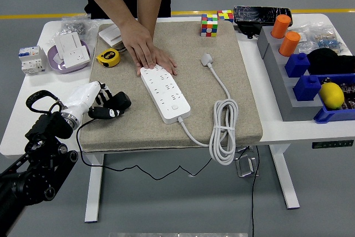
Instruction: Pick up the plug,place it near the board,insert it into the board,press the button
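A black plug (115, 104) with a thin black cable sits at the left edge of the beige mat (244, 98). My left hand (103, 101), white with dark fingers, is shut on the plug's left end. The white power board (165, 92) lies diagonally in the middle of the mat, to the right of the plug and apart from it. Its round button (175, 106) is near its close end. A person's hand (143, 48) presses flat on the board's far end.
The board's own white plug (207, 59) and coiled white cable (223, 132) lie on the right of the mat. A yellow tape measure (108, 58) sits at the far left, colour cubes (209, 25) at the back, and blue and grey bins (302, 81) at the right.
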Robot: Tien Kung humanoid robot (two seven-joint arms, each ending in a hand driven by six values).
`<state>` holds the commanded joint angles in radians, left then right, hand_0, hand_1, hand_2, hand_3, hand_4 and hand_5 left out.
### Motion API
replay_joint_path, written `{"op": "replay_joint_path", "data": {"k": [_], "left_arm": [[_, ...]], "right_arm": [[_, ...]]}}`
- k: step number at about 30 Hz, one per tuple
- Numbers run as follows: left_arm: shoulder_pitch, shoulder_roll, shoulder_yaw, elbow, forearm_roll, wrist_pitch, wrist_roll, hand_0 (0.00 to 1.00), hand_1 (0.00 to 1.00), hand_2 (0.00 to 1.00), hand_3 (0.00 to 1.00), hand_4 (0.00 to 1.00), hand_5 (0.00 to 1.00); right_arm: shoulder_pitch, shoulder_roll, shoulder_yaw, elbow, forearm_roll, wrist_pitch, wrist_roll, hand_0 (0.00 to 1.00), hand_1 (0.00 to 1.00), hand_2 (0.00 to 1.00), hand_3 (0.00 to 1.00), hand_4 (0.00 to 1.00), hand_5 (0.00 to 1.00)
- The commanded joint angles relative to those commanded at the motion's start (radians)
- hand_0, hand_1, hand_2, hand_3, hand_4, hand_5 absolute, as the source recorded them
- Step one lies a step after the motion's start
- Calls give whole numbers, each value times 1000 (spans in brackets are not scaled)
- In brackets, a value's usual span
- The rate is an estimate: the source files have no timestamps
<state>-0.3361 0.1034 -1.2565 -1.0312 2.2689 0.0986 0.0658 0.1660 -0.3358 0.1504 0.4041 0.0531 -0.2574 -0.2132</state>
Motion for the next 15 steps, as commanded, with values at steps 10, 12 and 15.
{"op": "replay_joint_path", "data": {"k": [10,12,15], "left_arm": [[5,18,31,-124,0,14,-7,426,336,320,338,617,168],[0,24,42,-148,0,13,-9,426,336,320,338,617,168],[-11,33,66,-180,0,15,-9,422,334,320,334,614,182]], "right_arm": [[0,-1,-2,0,0,0,0,847,770,736,767,998,987],[0,-1,-2,1,0,0,0,847,770,736,767,998,987],[0,-1,-3,0,0,0,0,847,770,736,767,998,987]]}}
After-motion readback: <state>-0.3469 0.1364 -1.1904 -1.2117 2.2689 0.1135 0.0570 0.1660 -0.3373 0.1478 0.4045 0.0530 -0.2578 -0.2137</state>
